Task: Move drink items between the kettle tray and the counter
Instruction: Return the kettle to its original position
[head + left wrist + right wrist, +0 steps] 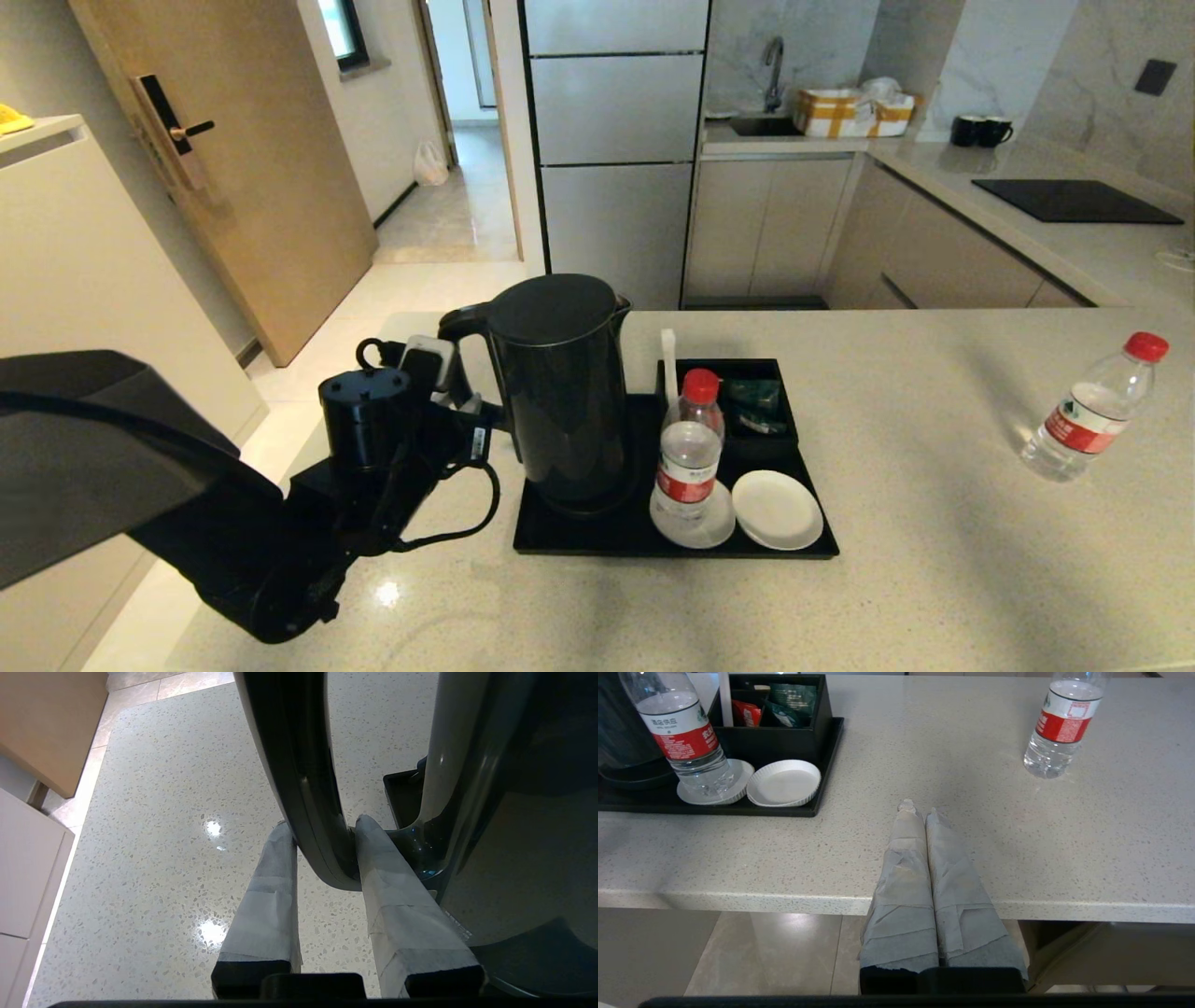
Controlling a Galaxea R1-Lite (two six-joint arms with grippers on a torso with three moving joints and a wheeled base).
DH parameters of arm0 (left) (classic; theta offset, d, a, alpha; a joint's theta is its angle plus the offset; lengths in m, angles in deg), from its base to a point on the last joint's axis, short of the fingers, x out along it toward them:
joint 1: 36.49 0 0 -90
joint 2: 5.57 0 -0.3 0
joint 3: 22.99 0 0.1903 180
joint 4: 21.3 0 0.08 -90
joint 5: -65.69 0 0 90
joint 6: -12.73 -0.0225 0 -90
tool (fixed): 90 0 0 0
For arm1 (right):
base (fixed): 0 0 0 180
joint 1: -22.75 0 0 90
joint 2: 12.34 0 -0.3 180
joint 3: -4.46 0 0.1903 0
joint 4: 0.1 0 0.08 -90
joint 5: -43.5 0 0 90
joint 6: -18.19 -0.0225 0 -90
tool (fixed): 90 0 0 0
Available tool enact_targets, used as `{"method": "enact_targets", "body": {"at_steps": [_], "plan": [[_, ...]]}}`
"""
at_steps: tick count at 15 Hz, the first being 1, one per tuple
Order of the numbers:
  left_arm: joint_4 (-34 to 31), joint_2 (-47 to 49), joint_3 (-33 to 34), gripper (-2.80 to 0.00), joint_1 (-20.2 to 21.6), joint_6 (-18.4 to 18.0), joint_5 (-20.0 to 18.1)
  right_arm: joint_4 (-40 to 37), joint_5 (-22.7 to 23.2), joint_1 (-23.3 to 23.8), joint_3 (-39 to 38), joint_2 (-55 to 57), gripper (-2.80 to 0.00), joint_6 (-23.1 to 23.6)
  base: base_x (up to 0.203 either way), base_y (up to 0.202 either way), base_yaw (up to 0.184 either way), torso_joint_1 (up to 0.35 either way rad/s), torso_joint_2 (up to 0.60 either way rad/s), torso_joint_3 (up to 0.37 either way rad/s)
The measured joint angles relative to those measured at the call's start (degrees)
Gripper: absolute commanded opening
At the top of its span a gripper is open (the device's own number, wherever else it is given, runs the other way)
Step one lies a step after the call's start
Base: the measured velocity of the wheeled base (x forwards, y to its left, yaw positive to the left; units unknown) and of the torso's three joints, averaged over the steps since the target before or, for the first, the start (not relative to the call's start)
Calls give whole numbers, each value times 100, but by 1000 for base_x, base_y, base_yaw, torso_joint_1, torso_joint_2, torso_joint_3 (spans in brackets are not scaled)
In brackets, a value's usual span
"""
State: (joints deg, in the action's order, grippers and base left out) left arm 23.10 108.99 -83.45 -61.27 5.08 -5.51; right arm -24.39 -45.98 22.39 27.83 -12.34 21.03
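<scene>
Kettle (560, 392) shown upright on its round base at the left end of the tray (597, 539), which rests on the surface (934, 560). The left tool (322, 833) is seen pinching the kettle's loop handle (299, 774) low down, one finger (275, 896) outside the loop and one inside, next to the body. The kettle is judged rigid, smooth and fairly heavy, more so if filled; a hold on the handle is the sound one, though so low a grip may let the body swing. One bottle (689, 457) stands on a saucer (709, 532) just beside the kettle, so a straight lift is advised. A second saucer (777, 509) lies next to it. A second bottle (1092, 411) stands well apart at the right. Open room is offered in front of the tray and between tray and far bottle; the surface's left edge lies near the tray. The right tool (920, 809), pressed together, is parked at the near edge
</scene>
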Motion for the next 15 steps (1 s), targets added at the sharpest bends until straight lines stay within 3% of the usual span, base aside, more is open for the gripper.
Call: {"method": "enact_targets", "body": {"at_steps": [8, 15], "plan": [[297, -102, 417, -280, -353, 6, 8, 5, 0, 0, 0, 0, -280, 2, 0, 0, 0, 0, 0, 0], [306, -138, 567, -280, -405, 21, 18, 2, -1, 6, 0, 0, -280, 1, 0, 0, 0, 0, 0, 0]]}}
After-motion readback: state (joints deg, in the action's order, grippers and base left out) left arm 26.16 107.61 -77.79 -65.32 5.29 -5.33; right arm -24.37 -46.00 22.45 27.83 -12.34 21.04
